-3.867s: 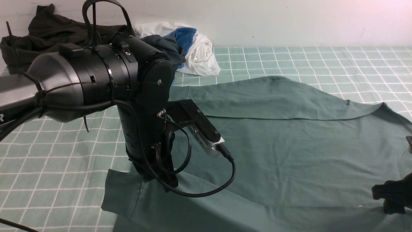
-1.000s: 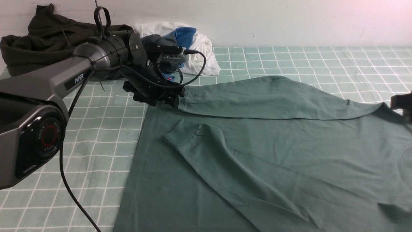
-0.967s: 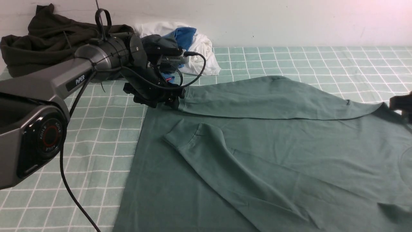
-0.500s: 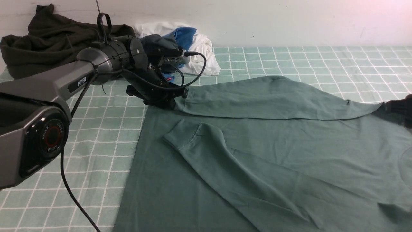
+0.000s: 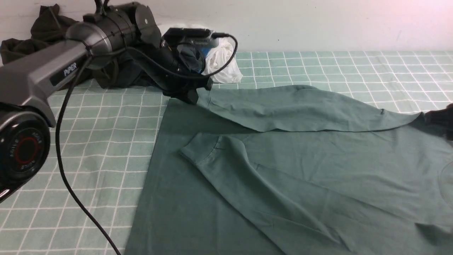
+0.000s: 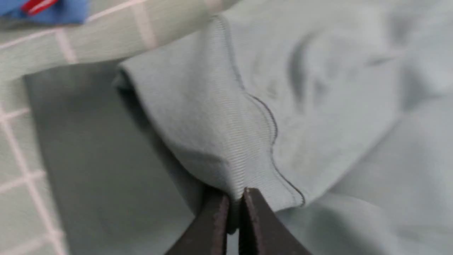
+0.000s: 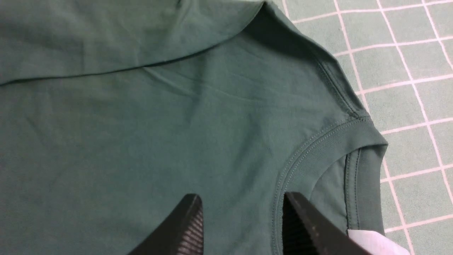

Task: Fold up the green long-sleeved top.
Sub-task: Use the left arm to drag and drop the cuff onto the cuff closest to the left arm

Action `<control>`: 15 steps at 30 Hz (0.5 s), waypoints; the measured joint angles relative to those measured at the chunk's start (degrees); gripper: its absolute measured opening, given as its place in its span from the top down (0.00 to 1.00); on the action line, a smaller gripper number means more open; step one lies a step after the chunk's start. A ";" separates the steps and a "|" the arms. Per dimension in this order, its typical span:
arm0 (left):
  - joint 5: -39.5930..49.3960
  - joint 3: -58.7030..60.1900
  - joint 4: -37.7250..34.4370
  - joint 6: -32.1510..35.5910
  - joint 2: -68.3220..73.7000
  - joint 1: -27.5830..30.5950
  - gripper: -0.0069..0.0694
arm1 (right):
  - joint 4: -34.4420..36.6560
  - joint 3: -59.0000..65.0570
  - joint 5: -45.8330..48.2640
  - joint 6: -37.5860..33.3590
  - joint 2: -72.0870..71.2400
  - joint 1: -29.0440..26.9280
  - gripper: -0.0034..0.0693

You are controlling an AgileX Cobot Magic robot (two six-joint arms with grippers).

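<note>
The green long-sleeved top (image 5: 318,163) lies spread over the checked cloth, filling the middle and right of the front view. One sleeve (image 5: 247,184) lies folded across the body. The far sleeve's cuff (image 6: 219,141) is lifted off the body, pinched in my left gripper (image 5: 196,96) (image 6: 233,198), which is shut on it. My right gripper (image 7: 242,203) stands open well above the body fabric beside the ribbed round neck (image 7: 318,148); only a dark bit of that arm (image 5: 440,118) shows at the right edge.
A very dark olive-black garment (image 5: 21,49) is heaped at the back left by the wall. Behind my left arm lies a white and blue bundle (image 5: 219,60) with a dark grey-blue piece (image 5: 189,58). The pale-green checked cloth (image 5: 88,141) covers the table.
My left gripper has closed on the far sleeve's cuff and risen with it, pulling the sleeve end off the body. The right arm has risen and shifted.
</note>
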 joint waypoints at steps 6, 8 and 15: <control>11.06 0.95 -4.53 -0.13 -7.78 -0.54 0.89 | 0.00 -2.79 4.09 0.00 0.00 0.00 0.54; 12.47 3.22 -4.66 -0.27 -9.99 -0.74 0.89 | 0.00 -3.88 5.67 0.00 0.00 0.00 0.54; 10.13 21.61 -4.48 -1.39 -22.74 -1.36 0.89 | 1.02 -4.63 7.38 -0.07 -0.36 0.00 0.54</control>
